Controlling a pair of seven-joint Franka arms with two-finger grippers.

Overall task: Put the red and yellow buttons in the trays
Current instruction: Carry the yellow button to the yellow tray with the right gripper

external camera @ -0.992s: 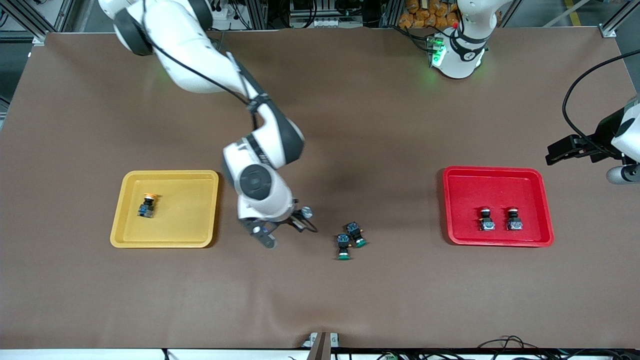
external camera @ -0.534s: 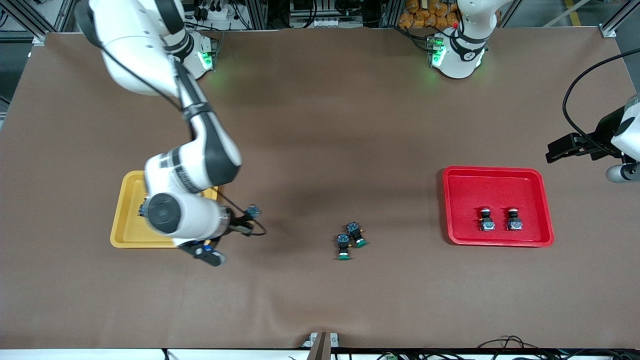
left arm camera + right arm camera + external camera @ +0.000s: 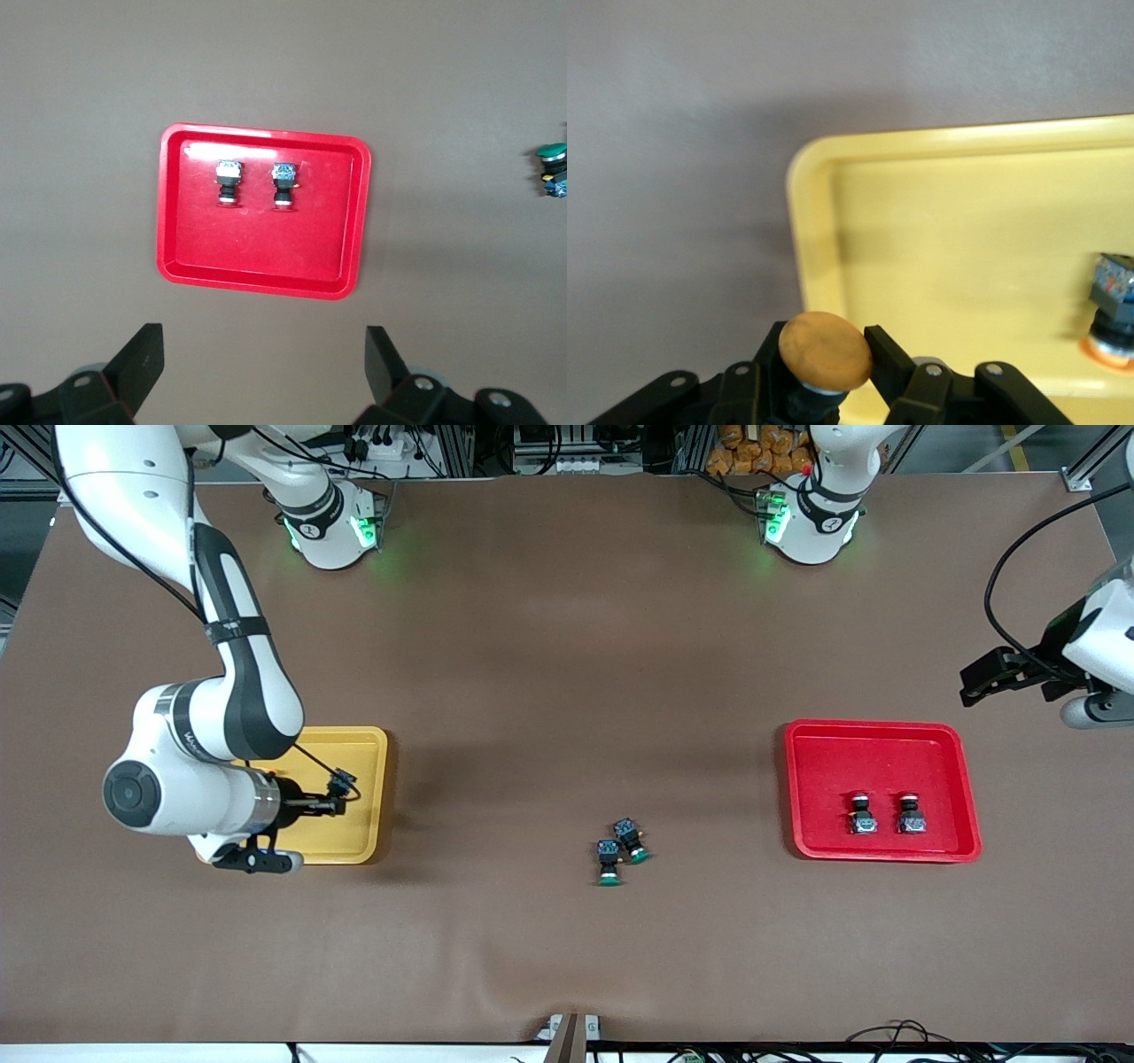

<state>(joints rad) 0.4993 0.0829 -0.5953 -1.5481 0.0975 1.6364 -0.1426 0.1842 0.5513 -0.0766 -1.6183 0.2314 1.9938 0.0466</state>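
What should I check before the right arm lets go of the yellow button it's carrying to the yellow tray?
1. Right claw shut on the carried yellow button: ok.
2. Claw above the yellow tray: not ok in the right wrist view; the button hangs at the tray's edge, not inside the rim.
3. Drop spot clear of the yellow button already in the tray: ok, it lies well apart.
4. Both red buttons in the red tray: ok.
5. Left claw open, waiting off the red tray's end: ok.
6. Green buttons left on the table: ok.
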